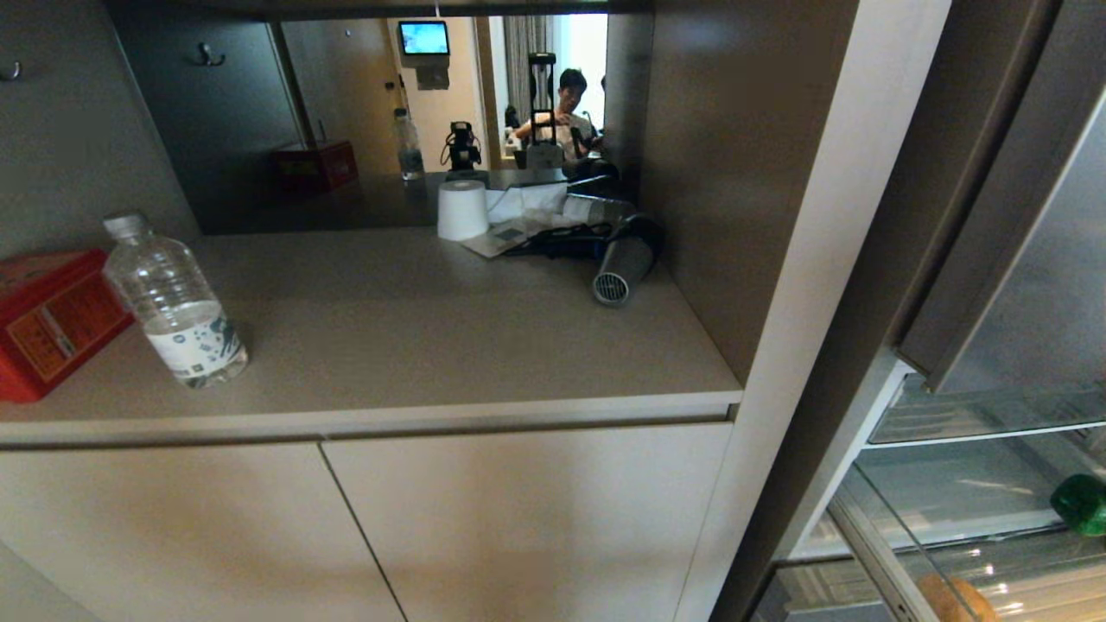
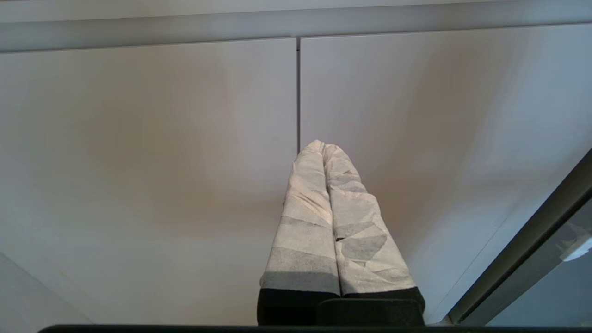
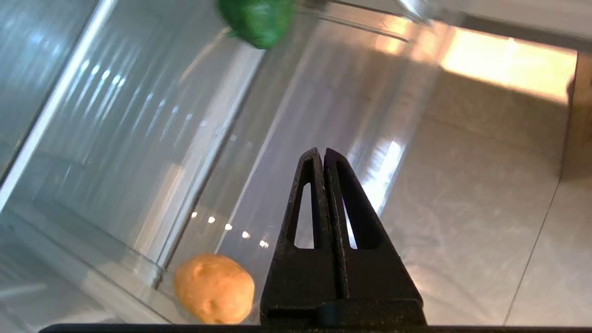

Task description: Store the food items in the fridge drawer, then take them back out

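At the bottom edge of the right wrist view, the right gripper [image 3: 323,155] has its jaws clenched on nothing, black fingers pressed tip to tip above the open fridge drawer [image 3: 138,152]. Just beside them, at lower left of that frame, the potato [image 3: 214,287] lies on the drawer's ribbed clear floor. Farther off, at the top of the frame, the green bell pepper [image 3: 257,21] sits at the drawer's far end, well apart from the potato.

In the head view both foods show at the lower right corner, the potato [image 1: 955,598] at the bottom edge and the pepper [image 1: 1080,503] against the right edge, inside the see-through drawer [image 1: 890,553].

The left gripper [image 2: 322,147] hangs parked in front of the beige cabinet doors [image 2: 148,152], its taped jaws clenched and empty.

Beyond, on the tabletop [image 1: 415,328], stand a water bottle [image 1: 175,302] and a red box [image 1: 47,320] at left, a white paper roll [image 1: 462,209] and a hair dryer [image 1: 620,263] at the back.

Judged from how things lie, storing looks done: both foods are in the drawer. Taking them back out remains; neither is grasped yet.
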